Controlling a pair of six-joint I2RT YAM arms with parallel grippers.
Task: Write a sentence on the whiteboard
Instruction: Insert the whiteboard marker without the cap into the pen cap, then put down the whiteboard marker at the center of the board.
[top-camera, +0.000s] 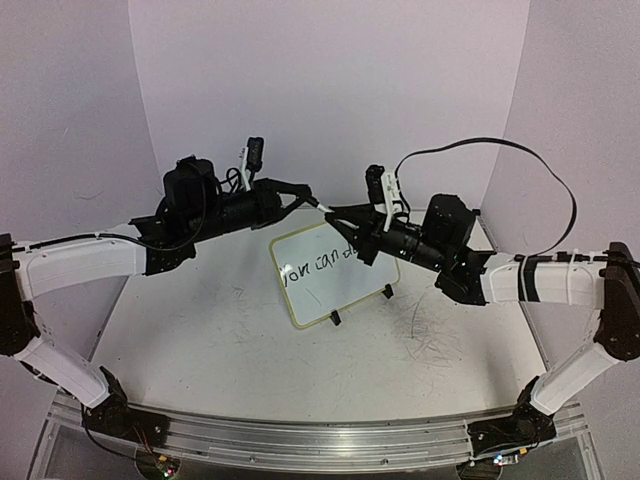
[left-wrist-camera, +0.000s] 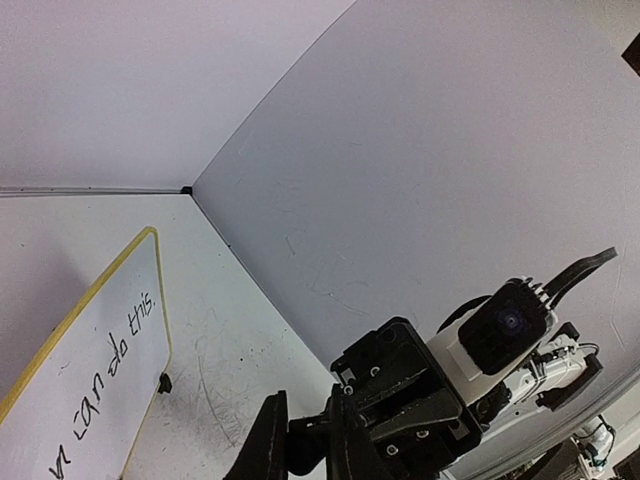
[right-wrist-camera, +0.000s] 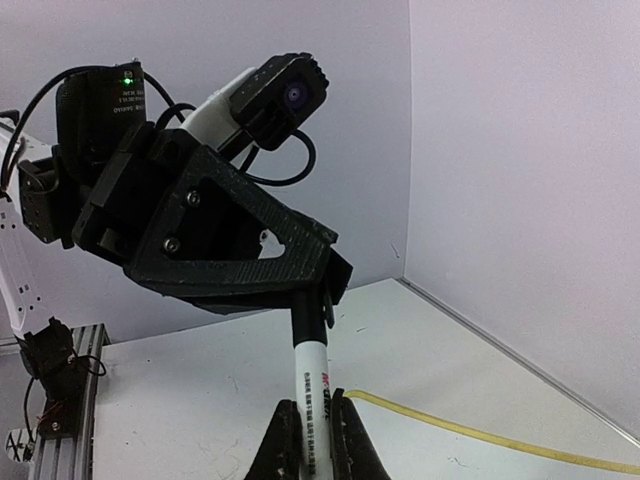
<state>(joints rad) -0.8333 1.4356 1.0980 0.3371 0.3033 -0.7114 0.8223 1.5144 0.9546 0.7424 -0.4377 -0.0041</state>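
The whiteboard (top-camera: 325, 290) stands tilted on two black feet at the table's middle. The sentence (top-camera: 312, 267) reads "You can d" in the top view, its end hidden by my right gripper (top-camera: 340, 216). The left wrist view shows the whiteboard (left-wrist-camera: 70, 400) with "can do this." (left-wrist-camera: 112, 368). My right gripper (right-wrist-camera: 314, 405) is shut on the white marker (right-wrist-camera: 311, 385). My left gripper (left-wrist-camera: 306, 430) faces it, shut on the marker's black cap (right-wrist-camera: 309, 305). Both grippers meet above the board's far edge.
Purple-white walls close the back and sides. Grey scribble marks (top-camera: 432, 335) stain the table right of the board. The right arm's black cable (top-camera: 545, 165) loops high. An aluminium rail (top-camera: 320, 440) runs along the near edge.
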